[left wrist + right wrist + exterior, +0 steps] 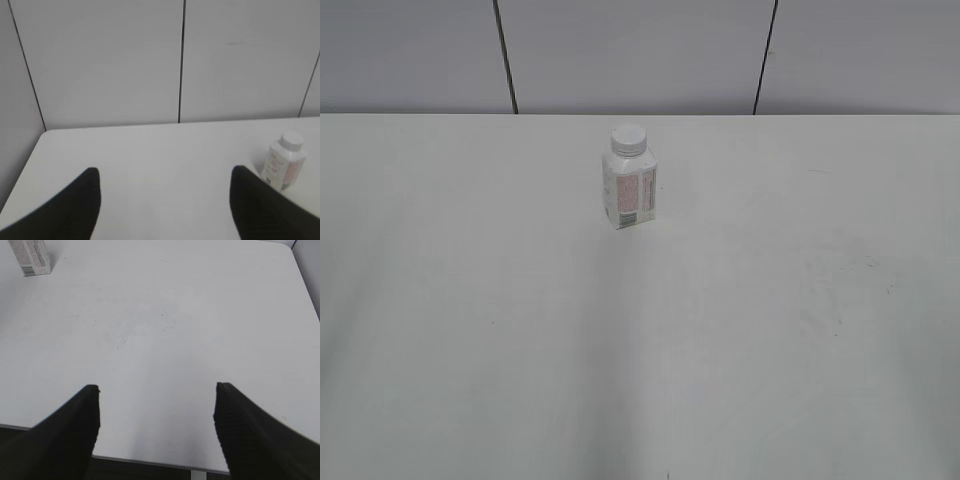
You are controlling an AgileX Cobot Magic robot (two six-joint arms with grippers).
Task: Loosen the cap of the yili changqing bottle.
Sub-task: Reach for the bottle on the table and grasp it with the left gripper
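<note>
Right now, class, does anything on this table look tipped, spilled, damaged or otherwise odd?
Nothing stands out. The bottle stands upright on the table, its cap on, nothing spilled around it.

A broad white table (640, 350) is filling the room, its matte top showing faint scuffs and specks toward the right. Behind the table, a pale grey panelled wall (640, 55) is rising, split by two thin dark vertical seams (506, 55). Soft, even light is falling across the table.
</note>
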